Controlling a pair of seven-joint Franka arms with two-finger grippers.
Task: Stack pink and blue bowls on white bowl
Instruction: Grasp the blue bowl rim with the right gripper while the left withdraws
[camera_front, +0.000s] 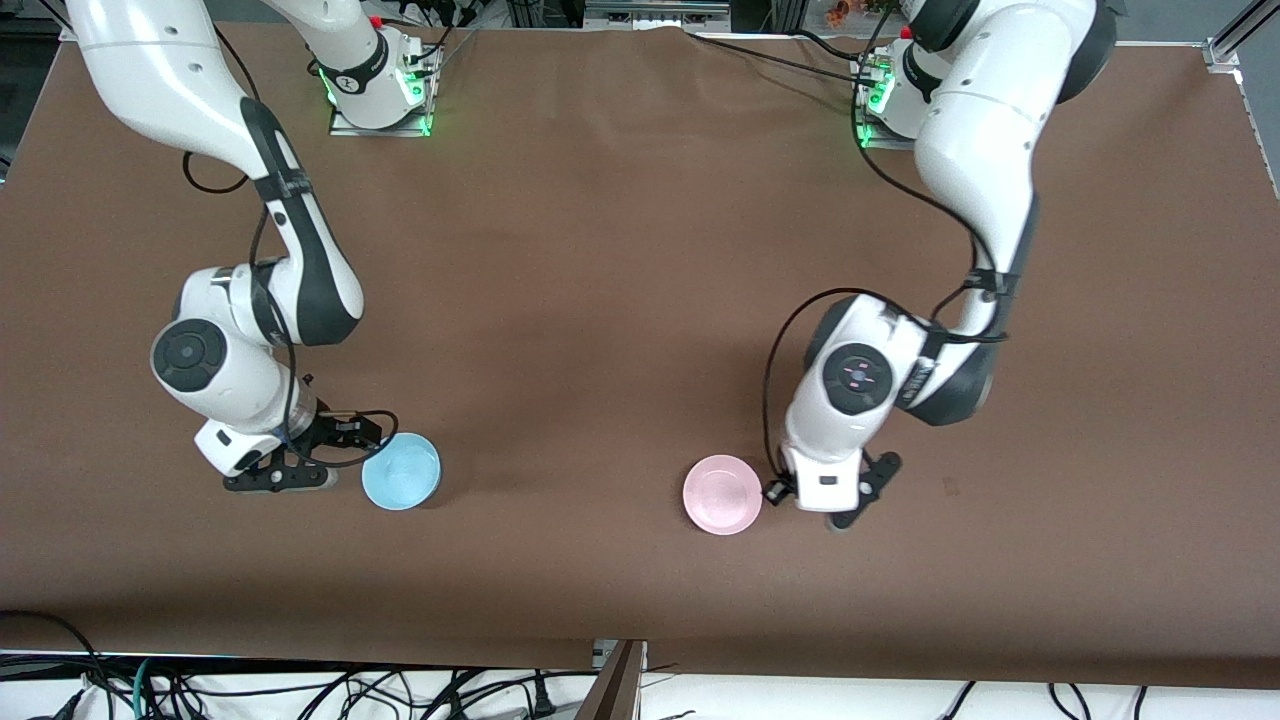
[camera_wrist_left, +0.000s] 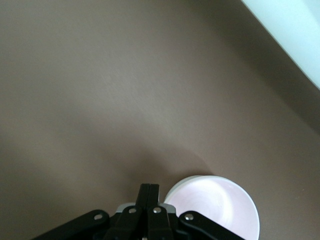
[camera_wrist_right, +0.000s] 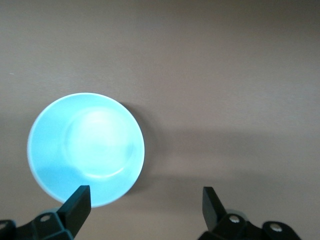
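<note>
Brown tabletop (camera_front: 620, 300) spreads around us. Our right tool (camera_wrist_right: 145, 205), wide, hangs beside the blue bowl (camera_front: 401, 472); our left tool (camera_wrist_left: 149, 192), pinched together, beside the pink bowl (camera_front: 722, 494).

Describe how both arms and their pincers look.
Both arms are glossy white shells with black joint sections and black cables clipped alongside. The left pincer and right pincer have black fingers on white hand bodies. Green lights glow at both bases.
</note>
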